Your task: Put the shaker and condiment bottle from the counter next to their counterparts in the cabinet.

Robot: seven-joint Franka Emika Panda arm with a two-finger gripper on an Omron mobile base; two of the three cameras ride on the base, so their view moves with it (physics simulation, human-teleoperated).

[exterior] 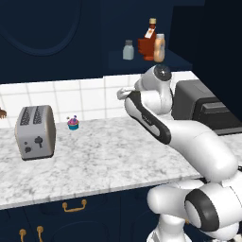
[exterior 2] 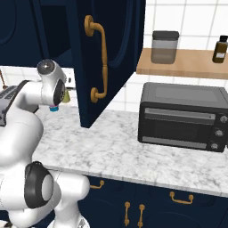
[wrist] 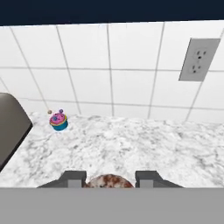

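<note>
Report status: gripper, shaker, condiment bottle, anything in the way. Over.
Gripper shut on the shaker, above the counter. Condiment bottle on the cabinet shelf beside the maple-leaf bottle. Open cabinet door close by the hand.

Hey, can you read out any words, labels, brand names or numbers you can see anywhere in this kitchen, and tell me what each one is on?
No text can be read.
Maple-leaf bottle in the cabinet: white neck label, too small to read.
Brown bottle on the wooden shelf: pale label, too blurred to read.
Toaster oven: knobs without readable marks.
Toaster: dial without readable marks.
</note>
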